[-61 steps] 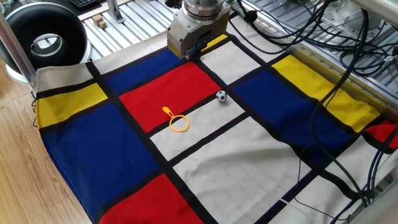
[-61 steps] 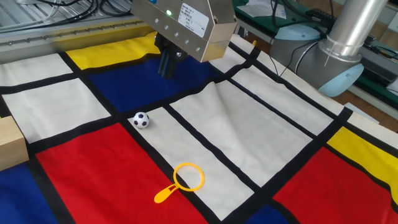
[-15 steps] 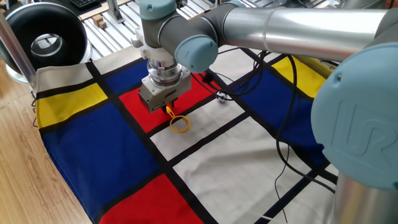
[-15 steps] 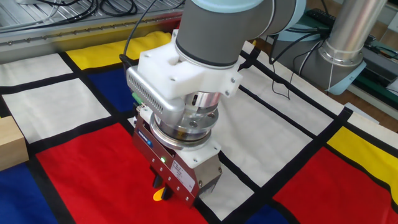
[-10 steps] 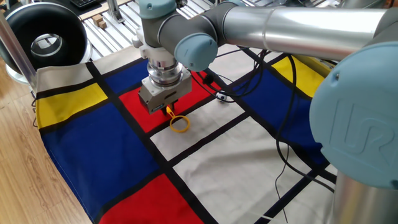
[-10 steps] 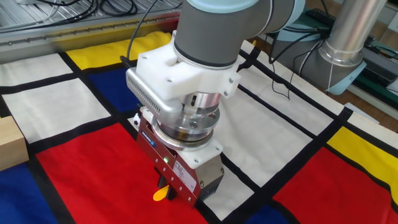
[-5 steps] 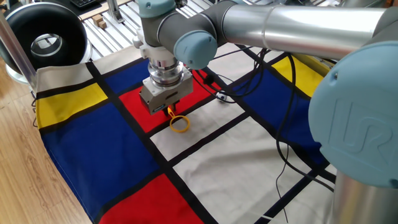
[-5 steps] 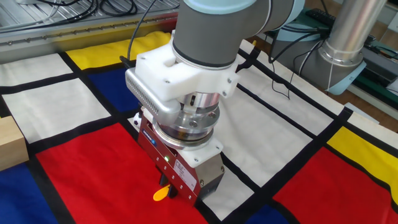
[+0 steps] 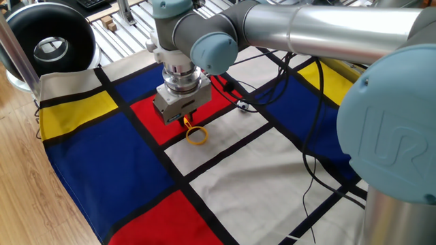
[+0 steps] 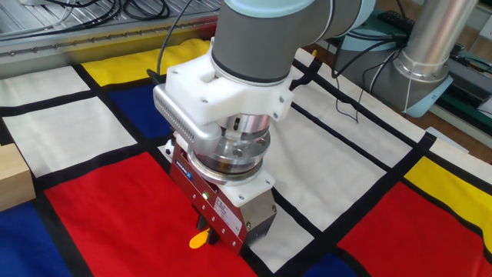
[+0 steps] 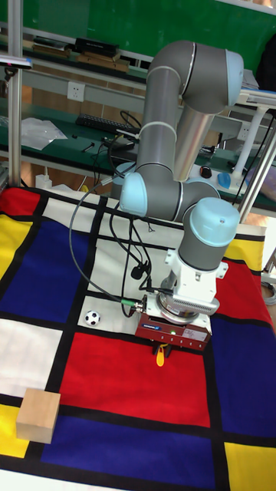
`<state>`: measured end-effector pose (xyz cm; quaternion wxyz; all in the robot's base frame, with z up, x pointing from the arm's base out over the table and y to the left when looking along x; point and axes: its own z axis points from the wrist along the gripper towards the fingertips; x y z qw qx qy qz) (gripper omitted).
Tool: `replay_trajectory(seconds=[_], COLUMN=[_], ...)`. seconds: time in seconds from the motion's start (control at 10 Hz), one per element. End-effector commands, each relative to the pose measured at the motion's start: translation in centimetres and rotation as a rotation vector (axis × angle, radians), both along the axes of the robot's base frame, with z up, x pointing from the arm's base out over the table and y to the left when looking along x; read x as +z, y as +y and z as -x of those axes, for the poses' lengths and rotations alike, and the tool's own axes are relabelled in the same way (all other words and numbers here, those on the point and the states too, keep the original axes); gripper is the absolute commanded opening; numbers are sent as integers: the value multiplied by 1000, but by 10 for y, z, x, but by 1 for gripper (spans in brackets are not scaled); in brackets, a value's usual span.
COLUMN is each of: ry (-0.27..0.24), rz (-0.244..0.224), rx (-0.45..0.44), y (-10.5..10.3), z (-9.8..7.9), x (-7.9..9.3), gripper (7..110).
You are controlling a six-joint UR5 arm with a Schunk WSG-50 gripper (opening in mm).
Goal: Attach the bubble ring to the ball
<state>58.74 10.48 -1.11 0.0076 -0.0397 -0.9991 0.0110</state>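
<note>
Now you are looking at one thin yellow-orange plastic bubble ring, one tiny black-and-white soccer ball and one tan wooden cube, all sitting on a cloth of red, blue, yellow and white blocks edged in black. Your two-finger gripper is standing low over the red block with its fingers open around the ring's stubby handle, the hoop lying out over the white block. The ball is resting well apart, while green benches and cables are filling the room behind.
</note>
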Motion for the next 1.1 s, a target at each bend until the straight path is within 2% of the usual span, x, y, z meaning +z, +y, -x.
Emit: replay_trajectory(seconds=[0.0,0.7,0.8,1.0], ry=[-3,3,3,0], rz=[-16,-11,-11,-8], rx=[-9,-15,-17,-20], y=[2,1,1,0], z=[-4,-3,-3,-4], x=[-1,-2,-3,-2], gripper=[22,22,7,7])
